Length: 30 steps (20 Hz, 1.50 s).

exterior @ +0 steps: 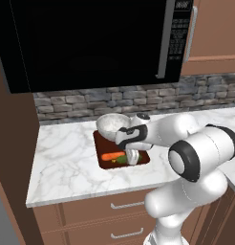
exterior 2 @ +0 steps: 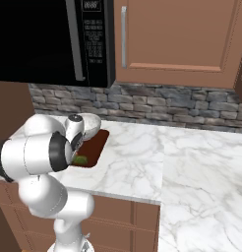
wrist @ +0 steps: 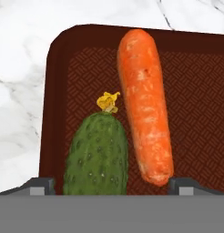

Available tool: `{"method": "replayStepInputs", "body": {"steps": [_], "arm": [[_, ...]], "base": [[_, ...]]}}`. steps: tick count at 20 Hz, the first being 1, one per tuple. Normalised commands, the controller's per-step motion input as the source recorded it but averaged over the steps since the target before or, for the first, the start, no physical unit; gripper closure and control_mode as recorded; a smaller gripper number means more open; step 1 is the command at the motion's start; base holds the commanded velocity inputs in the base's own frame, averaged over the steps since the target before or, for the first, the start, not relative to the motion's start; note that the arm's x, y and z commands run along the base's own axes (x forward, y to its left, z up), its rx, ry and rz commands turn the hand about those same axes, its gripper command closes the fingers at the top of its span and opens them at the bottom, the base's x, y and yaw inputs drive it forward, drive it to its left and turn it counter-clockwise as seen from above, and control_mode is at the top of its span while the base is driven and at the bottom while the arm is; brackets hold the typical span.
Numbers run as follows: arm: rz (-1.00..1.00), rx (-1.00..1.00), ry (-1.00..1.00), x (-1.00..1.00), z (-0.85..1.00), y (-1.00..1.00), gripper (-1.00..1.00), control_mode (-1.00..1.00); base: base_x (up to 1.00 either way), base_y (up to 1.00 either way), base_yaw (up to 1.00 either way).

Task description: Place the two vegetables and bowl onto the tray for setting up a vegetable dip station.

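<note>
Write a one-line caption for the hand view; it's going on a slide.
Open gripper above the cucumber and carrot lying side by side on the tray.

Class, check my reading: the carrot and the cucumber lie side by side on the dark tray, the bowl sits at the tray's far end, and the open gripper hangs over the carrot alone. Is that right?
Not quite. In the hand view the gripper stands open across both: the cucumber and the near end of the carrot lie between its fingertips. The vegetables do lie side by side on the tray, with the bowl at its far end.
</note>
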Motion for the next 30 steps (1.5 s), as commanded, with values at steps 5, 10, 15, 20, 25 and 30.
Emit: {"method": "replayStepInputs", "body": {"steps": [5,10,15,20,25,30], "arm": [[0.0,0.0,0.0,-0.09,0.22,0.01,-1.0,-1.0],[-0.11,0.0,0.05,-0.09,0.19,0.03,-1.0,-1.0],[-0.13,0.0,0.0,-0.21,0.31,0.03,-1.0,-1.0],[-0.19,0.0,0.0,-0.27,0.33,0.08,-1.0,-1.0],[-0.24,0.0,0.0,-0.29,0.32,0.05,-1.0,-1.0],[-0.21,0.0,0.03,-0.3,0.27,0.0,-1.0,-1.0]], "base": [[0.0,0.0,0.0],[0.0,0.0,0.0],[0.0,0.0,0.0],[0.0,0.0,0.0],[0.0,0.0,0.0],[0.0,0.0,0.0]]}}
